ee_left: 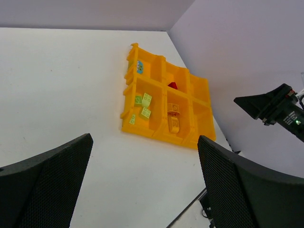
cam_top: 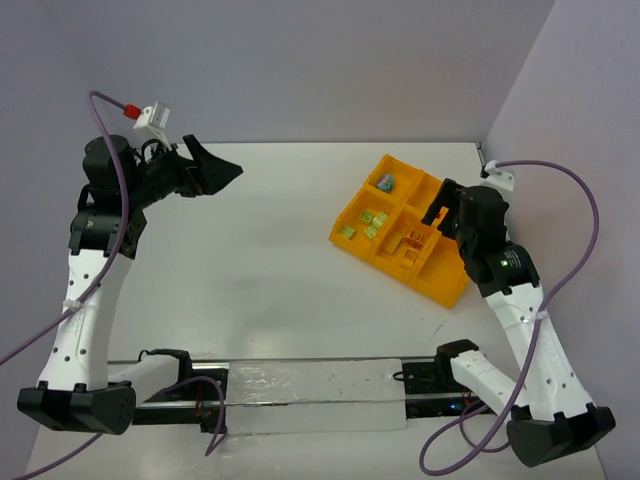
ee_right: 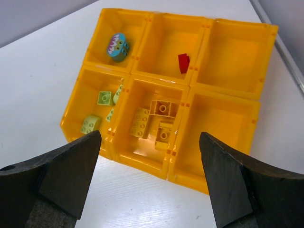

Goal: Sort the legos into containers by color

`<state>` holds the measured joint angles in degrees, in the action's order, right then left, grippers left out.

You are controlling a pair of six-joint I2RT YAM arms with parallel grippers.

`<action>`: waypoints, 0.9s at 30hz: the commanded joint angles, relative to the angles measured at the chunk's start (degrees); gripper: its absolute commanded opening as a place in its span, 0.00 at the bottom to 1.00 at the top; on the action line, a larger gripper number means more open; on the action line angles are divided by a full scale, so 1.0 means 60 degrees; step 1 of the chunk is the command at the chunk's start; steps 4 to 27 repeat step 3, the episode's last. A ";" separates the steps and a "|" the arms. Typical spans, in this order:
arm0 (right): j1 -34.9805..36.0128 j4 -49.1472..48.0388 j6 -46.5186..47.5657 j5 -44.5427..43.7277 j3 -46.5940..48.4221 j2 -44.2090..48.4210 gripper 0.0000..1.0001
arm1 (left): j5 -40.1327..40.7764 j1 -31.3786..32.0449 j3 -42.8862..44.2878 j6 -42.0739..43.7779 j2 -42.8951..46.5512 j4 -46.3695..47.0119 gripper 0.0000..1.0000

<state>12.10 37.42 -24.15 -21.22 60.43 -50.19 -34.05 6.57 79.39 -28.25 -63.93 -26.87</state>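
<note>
legos [ee_right: 140, 122] lying in tray [ee_right: 187, 92] compartments, right fingers [ee_right: 52, 180] spread above

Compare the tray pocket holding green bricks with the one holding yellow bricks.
Colour: green bricks in the green pocket stand out against the tray; yellow bricks in the yellow pocket nearly blend in.
Layout: green bricks are mostly spread out; yellow bricks are bunched together.
Place: the green pocket is a corner one; the yellow pocket sits mid-row.
Shared: they are neighbours in one row, each holding one colour.
</note>
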 commanded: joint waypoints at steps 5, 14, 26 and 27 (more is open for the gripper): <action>-0.0034 0.0428 -0.0223 -0.0686 -0.0227 0.0819 0.91 | 0.0069 -0.0069 -0.0228 -0.0312 0.0117 0.0147 0.99; -0.0034 0.0428 -0.0223 -0.0686 -0.0227 0.0819 0.91 | 0.0069 -0.0069 -0.0228 -0.0312 0.0117 0.0147 0.99; -0.0034 0.0428 -0.0223 -0.0686 -0.0227 0.0819 0.91 | 0.0069 -0.0069 -0.0228 -0.0312 0.0117 0.0147 0.99; -0.0034 0.0428 -0.0223 -0.0686 -0.0227 0.0819 0.91 | 0.0069 -0.0069 -0.0228 -0.0312 0.0117 0.0147 0.99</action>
